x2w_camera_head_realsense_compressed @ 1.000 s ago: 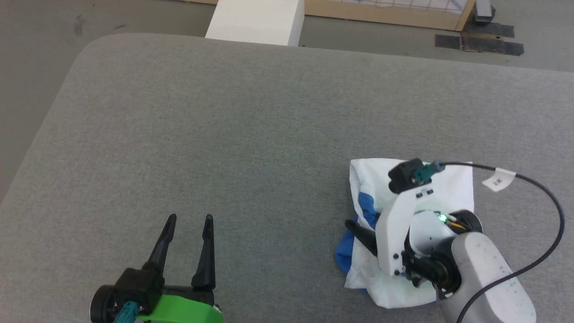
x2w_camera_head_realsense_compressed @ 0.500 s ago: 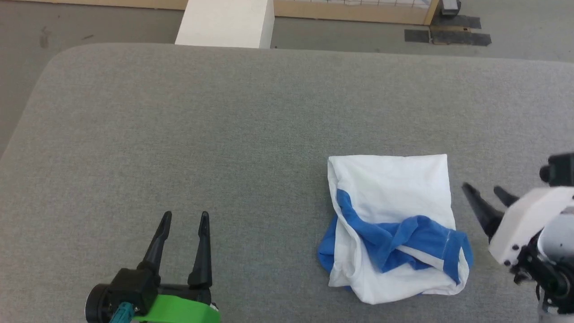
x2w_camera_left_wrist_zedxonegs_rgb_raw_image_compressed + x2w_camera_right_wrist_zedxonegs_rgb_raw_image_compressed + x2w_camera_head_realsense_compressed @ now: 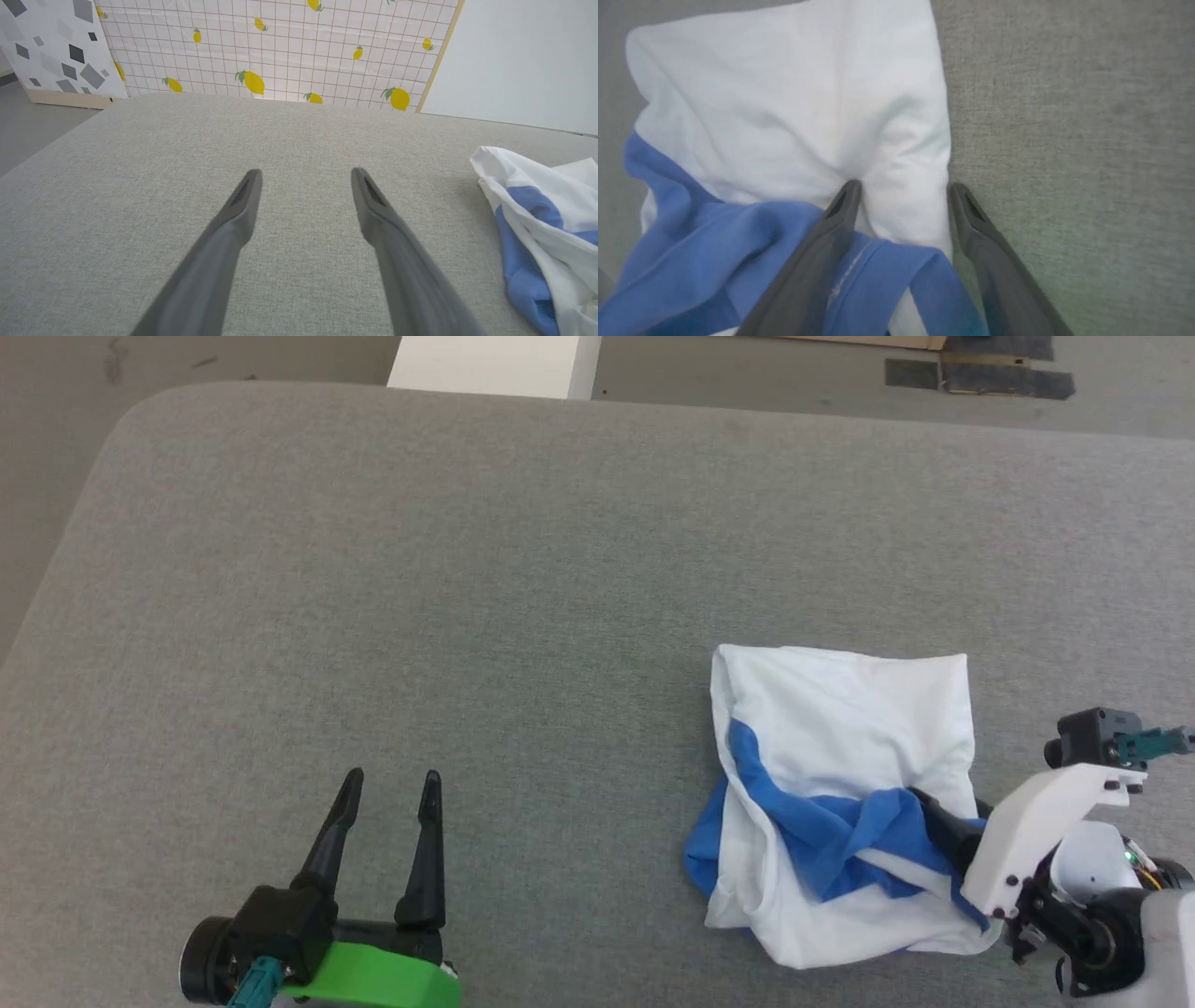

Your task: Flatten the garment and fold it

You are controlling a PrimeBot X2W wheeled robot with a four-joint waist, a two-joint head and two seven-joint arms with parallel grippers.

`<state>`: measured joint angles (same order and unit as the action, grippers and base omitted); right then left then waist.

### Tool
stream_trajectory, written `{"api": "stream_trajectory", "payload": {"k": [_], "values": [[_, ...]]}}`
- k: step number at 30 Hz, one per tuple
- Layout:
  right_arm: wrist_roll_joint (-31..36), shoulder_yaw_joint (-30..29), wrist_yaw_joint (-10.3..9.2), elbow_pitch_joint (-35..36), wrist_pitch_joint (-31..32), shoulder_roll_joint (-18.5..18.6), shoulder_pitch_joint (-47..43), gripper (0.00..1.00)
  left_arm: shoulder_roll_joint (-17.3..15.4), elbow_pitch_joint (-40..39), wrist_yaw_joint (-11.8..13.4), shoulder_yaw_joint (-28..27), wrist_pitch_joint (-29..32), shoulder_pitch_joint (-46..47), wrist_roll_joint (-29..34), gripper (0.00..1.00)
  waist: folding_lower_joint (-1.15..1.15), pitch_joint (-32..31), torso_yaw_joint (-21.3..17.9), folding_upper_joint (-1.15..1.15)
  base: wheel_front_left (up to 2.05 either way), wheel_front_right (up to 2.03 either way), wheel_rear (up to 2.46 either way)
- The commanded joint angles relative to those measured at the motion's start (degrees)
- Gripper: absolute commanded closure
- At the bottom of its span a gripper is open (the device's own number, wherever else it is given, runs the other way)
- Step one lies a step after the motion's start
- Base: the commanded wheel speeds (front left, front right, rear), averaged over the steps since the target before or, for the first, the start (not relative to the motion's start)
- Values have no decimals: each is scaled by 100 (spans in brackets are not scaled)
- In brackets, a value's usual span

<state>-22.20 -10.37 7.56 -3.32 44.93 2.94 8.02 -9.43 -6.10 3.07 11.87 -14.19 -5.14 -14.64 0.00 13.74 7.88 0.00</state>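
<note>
The garment (image 3: 840, 728) lies bunched on the grey padded table (image 3: 467, 569), right of centre: white cloth with a twisted royal-blue band across its near half. My right gripper (image 3: 948, 803) is open at its near right edge. In the right wrist view the right gripper (image 3: 903, 186) straddles that edge of the garment (image 3: 784, 93), one finger resting on the white cloth and the other over the bare table (image 3: 1064, 93). My left gripper (image 3: 392, 779) stands open at the lower left, nothing between its fingers. In the left wrist view the left gripper (image 3: 306, 172) points across the table, the garment (image 3: 528, 200) off to its right.
Past the table's far edge stands a white block (image 3: 490, 364) on the floor, with dark tape patches (image 3: 980, 373) further right. The table's far-left corner (image 3: 121, 420) is rounded. A lemon-patterned screen (image 3: 280, 46) stands beyond the table in the left wrist view.
The head camera has shifted. My right gripper left the top of the garment, swung out to its right, then came back onto its near right edge. The left gripper has stayed put.
</note>
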Motion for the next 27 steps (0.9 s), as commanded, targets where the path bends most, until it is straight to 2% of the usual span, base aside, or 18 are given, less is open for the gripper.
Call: {"api": "stream_trajectory", "payload": {"k": [1, 3, 4, 6, 12, 18, 22, 27], "values": [[-14, 48, -8, -144, -52, -6, 119, 0, -46, -9, -13, 10, 6, 109, 45, 0, 0, 61, 70, 0, 0, 0, 0], [-37, 129, -8, -363, -115, -6, 190, 0, -46, -2, -10, 24, 7, 121, 40, 0, 0, 77, 90, 0, 0, 0, 0], [-85, 177, -8, -487, -149, -6, 225, 27, -47, 3, -9, 32, 10, 128, 39, 0, 0, 83, 99, 0, 0, 0, 0], [-195, 262, -8, -667, -205, -6, 279, 100, -51, 16, -7, 49, 18, 144, 42, 0, 0, 82, 106, 0, 0, 0, 0], [-3, 256, -8, -736, -482, -6, 429, 100, -104, 12, 15, 59, 46, 135, 43, 0, 0, -101, -97, 0, 0, 0, 0], [441, 84, -8, -372, -219, 119, 582, 100, -147, -58, 38, 87, 98, 64, 42, 0, 0, -237, -525, 0, 0, 0, 0], [589, 139, -8, -64, 122, 563, 725, 100, -204, -140, 28, 99, 144, 84, 48, 0, 0, -152, -831, 0, 0, 0, 0], [715, 230, -8, 180, 351, 1345, 1022, 100, -279, -295, 34, 89, 169, 262, 106, 0, 0, 171, -1163, 0, 0, 0, 0]]}}
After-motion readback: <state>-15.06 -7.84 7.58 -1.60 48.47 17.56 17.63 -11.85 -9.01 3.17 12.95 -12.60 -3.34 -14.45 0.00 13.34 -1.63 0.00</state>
